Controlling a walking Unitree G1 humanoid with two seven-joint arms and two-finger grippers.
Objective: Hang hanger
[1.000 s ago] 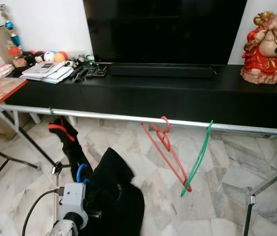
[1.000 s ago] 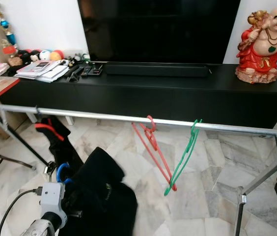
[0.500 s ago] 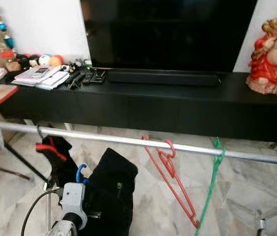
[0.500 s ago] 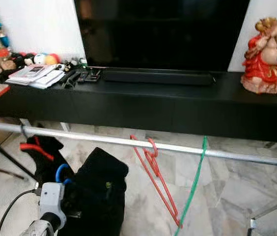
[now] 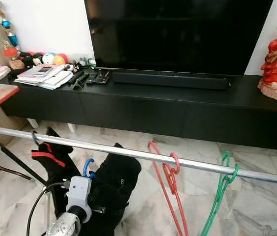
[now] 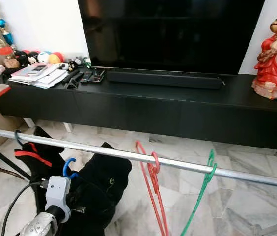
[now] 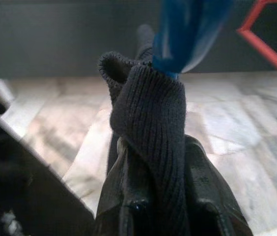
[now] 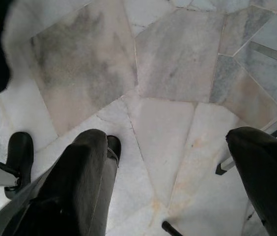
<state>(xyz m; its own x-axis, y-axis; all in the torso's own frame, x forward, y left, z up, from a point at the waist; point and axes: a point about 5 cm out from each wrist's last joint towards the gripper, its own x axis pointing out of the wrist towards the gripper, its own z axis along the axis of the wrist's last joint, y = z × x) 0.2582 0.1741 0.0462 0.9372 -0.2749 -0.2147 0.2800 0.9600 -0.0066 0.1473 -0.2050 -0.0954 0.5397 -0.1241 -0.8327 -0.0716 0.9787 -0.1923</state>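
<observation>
I'm mid-carry: left gripper [image 7: 160, 216] fingers clamp the garment [image 5: 114, 182] on its blue hanger [image 5: 87, 167], lower left; next, hook over the rail [image 5: 128, 153].

No legible text, label, brand, number or sign is present; the small mark on the black garment [image 6: 110, 181] is unreadable.

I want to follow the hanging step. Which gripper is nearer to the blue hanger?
Left. The left gripper is closed on the black garment that hangs on the blue hanger, just below its hook. The right gripper hangs open above the floor, apart from it.
</observation>
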